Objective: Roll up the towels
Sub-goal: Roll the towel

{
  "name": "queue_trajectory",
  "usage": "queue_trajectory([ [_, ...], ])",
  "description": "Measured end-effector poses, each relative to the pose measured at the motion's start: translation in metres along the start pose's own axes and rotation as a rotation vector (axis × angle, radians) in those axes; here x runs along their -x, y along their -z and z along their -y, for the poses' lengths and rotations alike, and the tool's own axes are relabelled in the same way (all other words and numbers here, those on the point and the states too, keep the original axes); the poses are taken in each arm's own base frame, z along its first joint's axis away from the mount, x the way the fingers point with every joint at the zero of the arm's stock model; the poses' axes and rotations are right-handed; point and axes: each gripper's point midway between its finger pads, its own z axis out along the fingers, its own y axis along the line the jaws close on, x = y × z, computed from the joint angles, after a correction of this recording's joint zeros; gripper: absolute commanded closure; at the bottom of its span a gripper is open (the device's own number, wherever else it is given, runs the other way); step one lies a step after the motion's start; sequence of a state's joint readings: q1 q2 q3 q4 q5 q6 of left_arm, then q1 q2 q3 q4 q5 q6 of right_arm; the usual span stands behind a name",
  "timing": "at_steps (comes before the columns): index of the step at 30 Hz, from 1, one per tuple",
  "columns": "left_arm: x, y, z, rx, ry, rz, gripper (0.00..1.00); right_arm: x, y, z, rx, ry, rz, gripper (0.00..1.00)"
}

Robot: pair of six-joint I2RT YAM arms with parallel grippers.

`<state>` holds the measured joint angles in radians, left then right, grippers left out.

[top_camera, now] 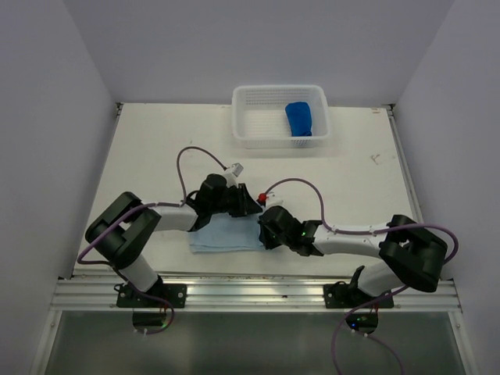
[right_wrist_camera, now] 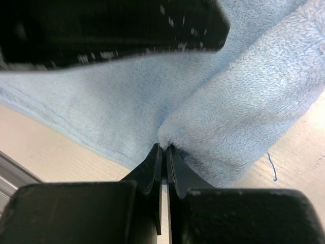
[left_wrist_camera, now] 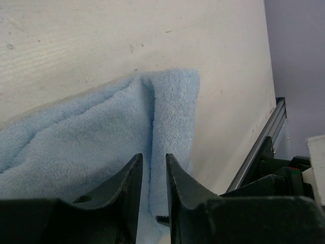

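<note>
The pale sky blue towel [top_camera: 223, 237] lies flat on the table near the front edge, between both arms. Its right end is folded over into a thick ridge [right_wrist_camera: 244, 101]. My left gripper [top_camera: 250, 205] hangs over the towel's far right corner. Its jaws [left_wrist_camera: 154, 156] stand a little apart, straddling the crease of the fold [left_wrist_camera: 91, 137], with nothing pinched between them. My right gripper [top_camera: 266, 230] is at the towel's right end, shut [right_wrist_camera: 164, 147] on a pucker of the pale cloth. The dark royal blue towel [top_camera: 299, 119] lies bunched in the basket.
A white perforated basket [top_camera: 250, 139] stands at the table's far edge, right of centre. An aluminium rail [top_camera: 258, 291] runs along the near edge, close to the towel. White walls enclose the table on three sides. Both grippers sit close together.
</note>
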<state>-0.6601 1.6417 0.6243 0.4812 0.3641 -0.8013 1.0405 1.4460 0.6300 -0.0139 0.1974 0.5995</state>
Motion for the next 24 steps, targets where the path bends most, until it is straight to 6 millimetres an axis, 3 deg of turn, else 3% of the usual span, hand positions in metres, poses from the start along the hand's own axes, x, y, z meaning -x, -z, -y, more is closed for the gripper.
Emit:
queue_trajectory([
  [8, 0.029, 0.002, 0.01, -0.089, 0.07, 0.056, 0.71, 0.0, -0.001, -0.002, -0.005, 0.011, 0.042, 1.0],
  [14, 0.051, -0.013, 0.032, -0.177, 0.073, 0.051, 0.69, 0.001, -0.001, -0.002, -0.013, 0.016, 0.051, 1.0],
  [16, 0.058, -0.017, 0.041, -0.216, 0.072, 0.05, 0.73, 0.001, 0.0, -0.002, -0.018, 0.019, 0.055, 1.0],
  [19, 0.062, -0.023, 0.053, -0.267, 0.077, 0.035, 0.8, 0.001, 0.0, -0.002, -0.022, 0.019, 0.058, 1.0],
  [24, 0.054, -0.035, 0.066, -0.328, 0.077, -0.012, 0.83, 0.001, 0.0, -0.002, -0.026, 0.016, 0.062, 1.0],
])
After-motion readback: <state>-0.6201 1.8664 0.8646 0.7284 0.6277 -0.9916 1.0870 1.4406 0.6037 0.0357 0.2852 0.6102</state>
